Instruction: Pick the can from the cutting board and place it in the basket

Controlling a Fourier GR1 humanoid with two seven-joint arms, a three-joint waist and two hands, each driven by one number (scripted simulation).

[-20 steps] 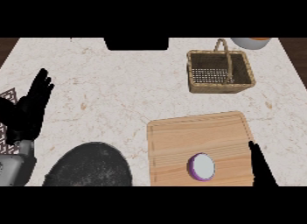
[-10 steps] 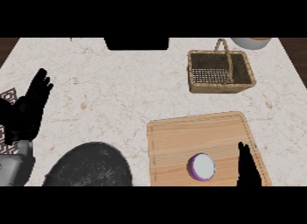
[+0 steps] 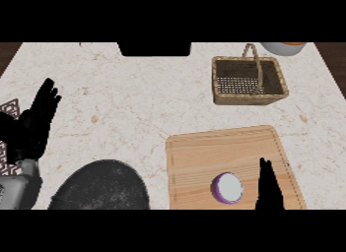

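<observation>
the right hand, fingers straight and holding nothing, is hovering just beside the purple-rimmed white-topped can on the pale wooden cutting board, needing to curl round it squarely.

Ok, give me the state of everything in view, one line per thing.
Can: on the cutting board, not held, purple side and pale top showing.
Cutting board: flat on the counter, carrying only the can.
Basket: upright, handle up, nothing inside.
Right hand: open, fingers straight, just right of the can.
Left hand: open, resting at the left edge.
Dark round pan: on the counter, lower left.
</observation>
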